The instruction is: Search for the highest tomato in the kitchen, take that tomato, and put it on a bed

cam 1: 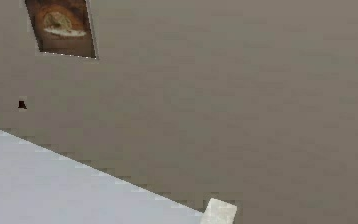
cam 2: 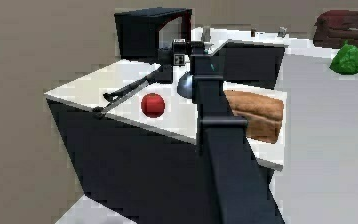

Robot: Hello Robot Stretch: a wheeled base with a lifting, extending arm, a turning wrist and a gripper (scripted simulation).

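A red tomato (cam 2: 152, 104) lies on the white top of a dark counter (cam 2: 82, 88) in the arm side view. The arm, a dark bar, rises from the bottom edge past the tomato's right side. Its gripper (cam 2: 167, 62) stands over the counter's far part, up the picture from the tomato, in front of a dark box (cam 2: 147, 32). The gripper holds nothing. Its thin dark open fingers slant down just left of the tomato.
A brown loaf (cam 2: 259, 110) and a blue-grey round vessel (cam 2: 190, 88) sit on the counter by the arm. A green object (cam 2: 347, 60) and a dark red sofa (cam 2: 342, 22) stand far right. Ahead are a brown wall, a framed picture (cam 1: 61, 27) and a pale surface (cam 1: 57, 185).
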